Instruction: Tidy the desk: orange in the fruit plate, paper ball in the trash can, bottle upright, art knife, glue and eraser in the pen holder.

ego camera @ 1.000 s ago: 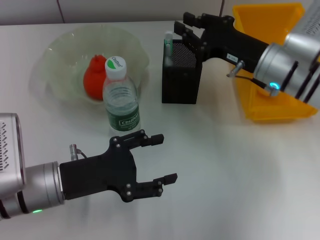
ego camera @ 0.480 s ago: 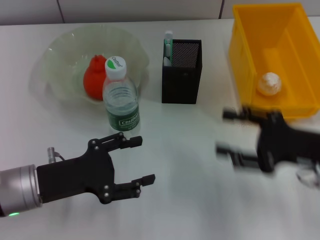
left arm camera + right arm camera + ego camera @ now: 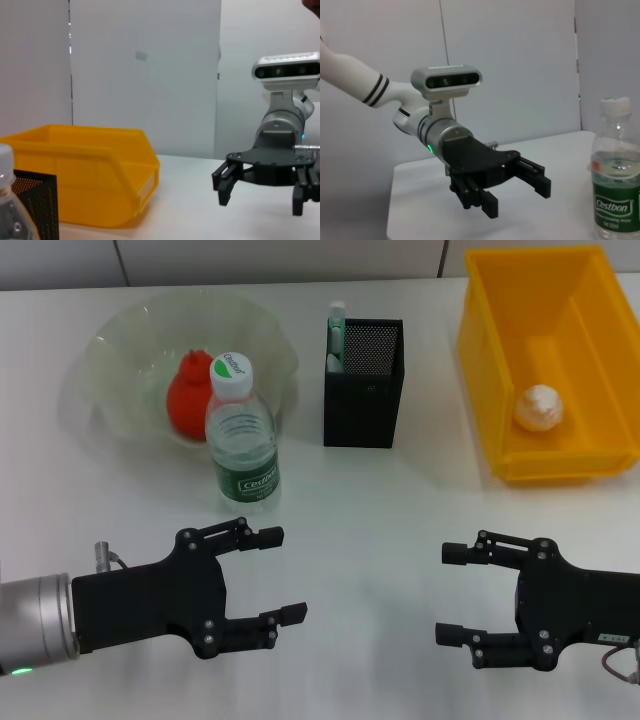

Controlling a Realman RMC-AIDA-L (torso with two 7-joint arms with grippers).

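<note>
Nearest the robot, the left claw point(image 3: 268, 575) hovers low over the near left of the table point(image 3: 400, 530), its fingers spread wide and holding nothing. It has barely shifted in the last half second. The right claw point(image 3: 455, 595) is the one that has changed: a second ago it was reaching far out over the pen holder, half a second ago it was sweeping back, and now it sits over the near right of the table, level with the left one, fingers wide apart and empty. The right wrist view shows the left claw point(image 3: 517, 187) gaping the same way, and the left wrist view shows the right claw point(image 3: 260, 187) open too.

Just beyond the left claw stands the bottle point(image 3: 241, 430), upright with its cap on, in front of the fruit plate point(image 3: 120, 340). The orange point(image 3: 188, 395) lies inside that plate, partly hidden behind the bottle. Further right, at mid-table, the pen holder point(image 3: 363, 380) stands upright with pale, slender items poking above one corner; which of the art knife, glue or eraser they are I cannot tell. Beyond it to the right, the yellow trash can point(image 3: 480, 340) holds the paper ball point(image 3: 540, 407).

With both claws pulled back empty and nothing loose visible on the table, the tidying looks finished or very nearly so; the right arm's retreat from the holder reads as the last drop-off being over.
</note>
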